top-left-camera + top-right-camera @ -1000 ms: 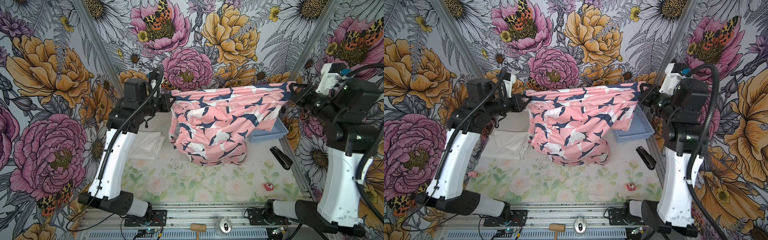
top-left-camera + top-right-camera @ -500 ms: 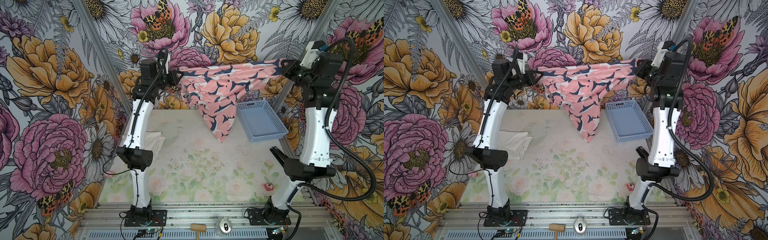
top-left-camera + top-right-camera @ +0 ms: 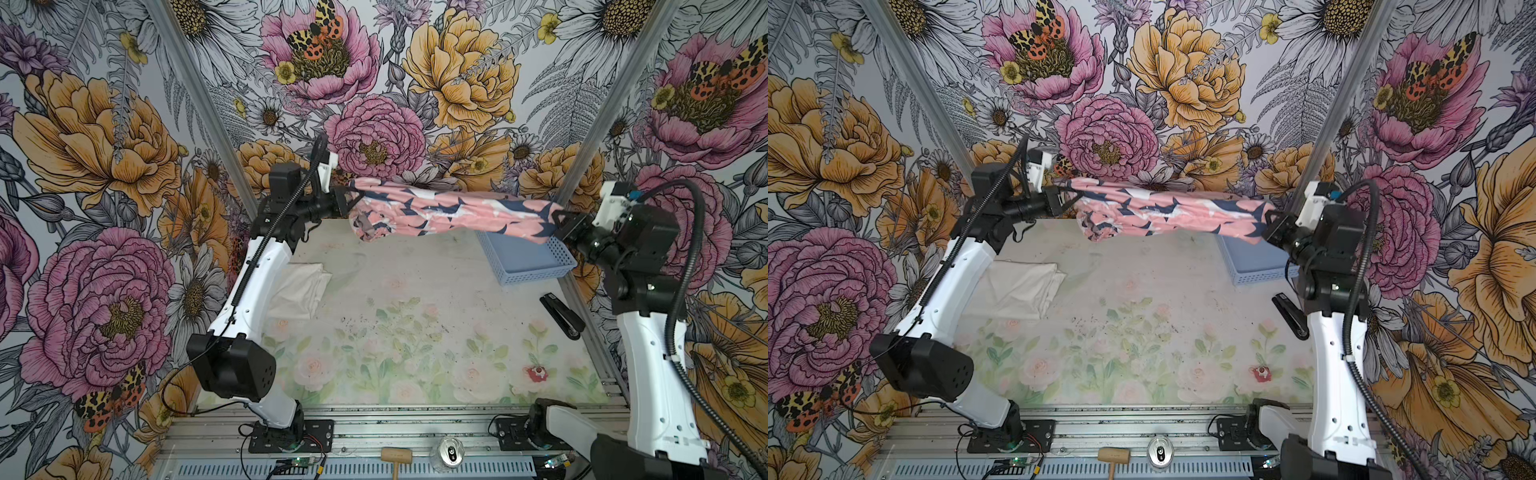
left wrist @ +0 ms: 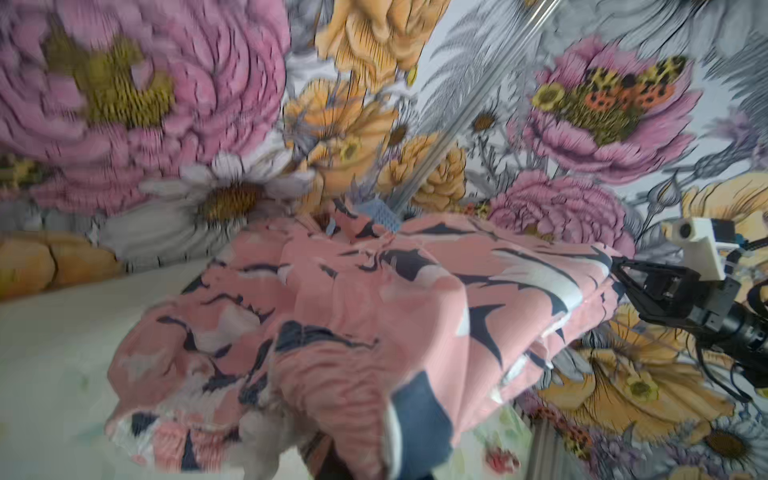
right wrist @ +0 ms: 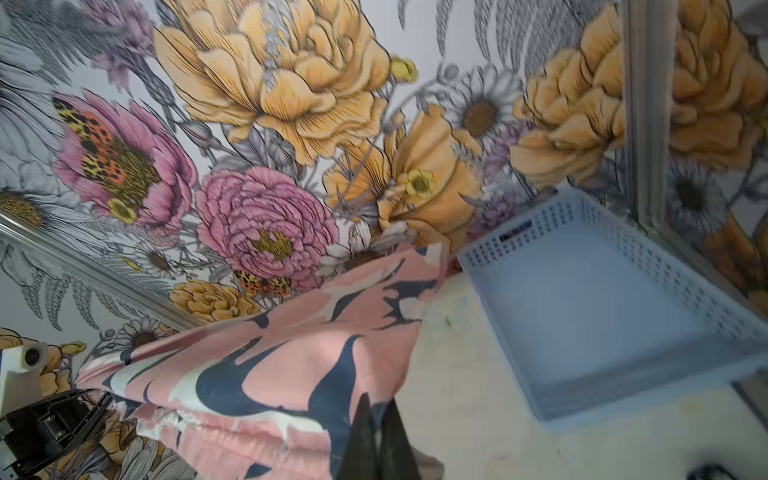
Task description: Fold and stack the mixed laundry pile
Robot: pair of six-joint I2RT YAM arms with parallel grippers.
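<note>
The pink garment with navy and white shapes hangs in the air over the back of the table, pulled into a bunched horizontal band between both arms. My left gripper is shut on its left end, where a lump of cloth sags. My right gripper is shut on its right end, and its dark fingertips pinch the fabric. In the left wrist view the cloth hides my own jaws. The white T-shirt lies folded on the table's left, partly behind the left arm.
A light blue perforated basket stands at the back right, under the garment's right end. A black stapler lies by the right edge. A small wooden mallet and a can sit on the front rail.
Both arms swung up toward the back wall with the garment, then came lower and forward. The cloth no longer hangs in a long drape; it is gathered into a taut band.
</note>
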